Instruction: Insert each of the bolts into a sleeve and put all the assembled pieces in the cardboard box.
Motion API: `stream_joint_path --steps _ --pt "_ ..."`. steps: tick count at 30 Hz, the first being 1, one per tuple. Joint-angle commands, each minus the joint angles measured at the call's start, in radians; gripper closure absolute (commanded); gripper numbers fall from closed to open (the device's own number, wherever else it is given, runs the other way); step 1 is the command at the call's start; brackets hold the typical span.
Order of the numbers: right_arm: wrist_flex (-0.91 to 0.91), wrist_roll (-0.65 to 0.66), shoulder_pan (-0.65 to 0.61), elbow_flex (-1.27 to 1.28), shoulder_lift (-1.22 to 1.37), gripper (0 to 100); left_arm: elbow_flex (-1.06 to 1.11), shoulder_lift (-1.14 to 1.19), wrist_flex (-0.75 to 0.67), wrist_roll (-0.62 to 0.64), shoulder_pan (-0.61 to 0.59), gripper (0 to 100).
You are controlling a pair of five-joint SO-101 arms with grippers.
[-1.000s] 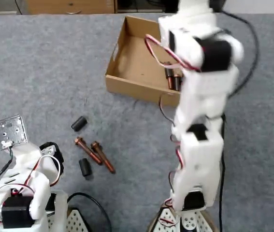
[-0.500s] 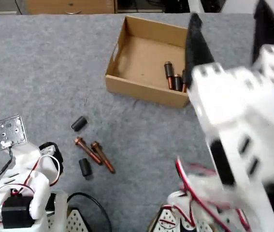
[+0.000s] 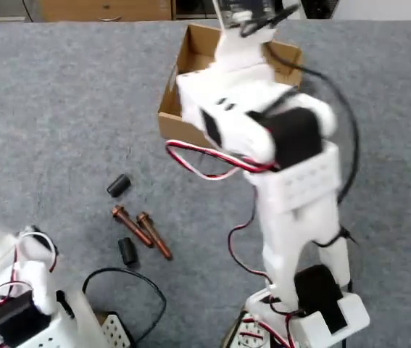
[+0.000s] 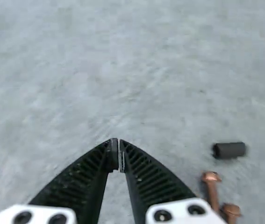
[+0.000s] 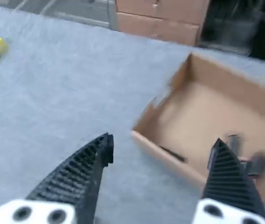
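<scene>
A bolt [image 3: 131, 225] and a second bolt [image 3: 154, 236] lie side by side on the desk [image 3: 60, 109] at the near left, long axes slanting from far left to near right. One sleeve [image 3: 119, 185] lies beyond them, another sleeve [image 3: 127, 251] just nearer. The left gripper [image 4: 118, 156] — fingers closed on nothing — is the closer one, with the bolts to its right. The right gripper [image 5: 161, 145], fingers spread wide and empty, hangs by the cardboard box [image 3: 194, 47] — well apart.
</scene>
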Motion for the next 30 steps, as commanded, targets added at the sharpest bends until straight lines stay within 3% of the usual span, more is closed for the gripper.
stream_joint_path --steps 1,11,14,22,26,30 --pt "-0.135 -0.23 -0.09 0.082 -0.008 68.8 0.037 -0.022 -0.015 -0.008 -0.1 98" --pt "-0.384 -0.888 -0.219 0.366 0.047 68.8 0.054 -0.025 -0.017 -0.008 -0.239 98" --pt "-0.411 -1.016 -0.257 0.421 0.088 68.8 0.055 -0.027 -0.017 -0.008 -0.29 98" --pt "-0.511 -1.077 -0.338 0.429 0.282 68.8 0.055 -0.027 -0.018 -0.008 -0.439 98" --pt "-0.517 -1.077 -0.378 0.429 0.381 68.8 0.057 -0.021 -0.023 -0.012 -0.571 98" --pt "-0.514 -1.077 -0.386 0.397 0.481 68.8 0.133 -0.021 -0.074 -0.115 -0.666 98"
